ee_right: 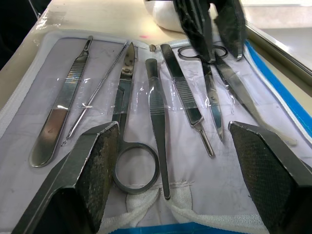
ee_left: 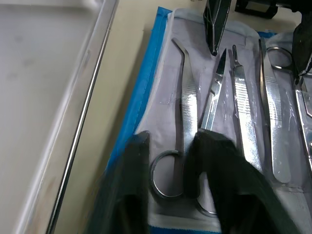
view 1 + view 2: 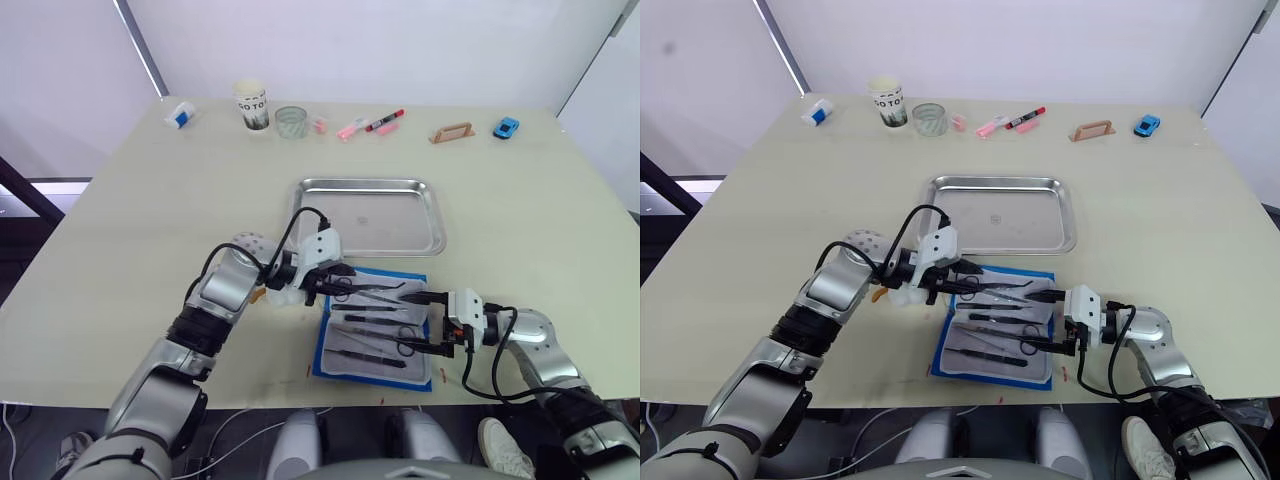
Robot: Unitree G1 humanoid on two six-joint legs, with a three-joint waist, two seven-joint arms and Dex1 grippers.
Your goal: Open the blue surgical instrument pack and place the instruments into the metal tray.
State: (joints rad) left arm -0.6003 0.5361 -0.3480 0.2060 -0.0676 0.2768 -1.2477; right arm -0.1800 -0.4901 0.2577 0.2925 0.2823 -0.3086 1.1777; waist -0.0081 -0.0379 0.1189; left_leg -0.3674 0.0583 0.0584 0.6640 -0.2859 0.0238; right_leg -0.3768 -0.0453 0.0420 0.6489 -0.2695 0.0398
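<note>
Since the case lies open: blue case point(image 3: 375, 325) is flat on the table, lining up, just in front of the metal tray point(image 3: 370, 215); tray has nothing in it yet.
Tools: silvery tools point(image 1: 161, 105) lie side by side under clear loops on the pale lining: scissors, forceps, tweezers, a thin probe.
Left gripper: left gripper point(image 2: 168, 156) sits at the tray-side edge of the case, fingers a little apart w/ a scissor ring point(image 2: 168, 173) between them; not clamped as far as the wrist view shows.
Right gripper: right gripper point(image 1: 170, 161) sits low at the case's opposite end, fingers wide apart, nothing held, pointing along the tools.
Step in hand (judged): first pick, the scissors nearest the tray.
How to do it well: close on the ring or shank only, w/o catching the curved tool beside it; pull along the tool's length so it slides out of the loop, not straight up.
Right arm's use: could pin the lining down so the case doesn't lift.
Risk: fabric drags w/ the tool; neighbours get knocked.
Then: short carry over the rim, set down flat.
</note>
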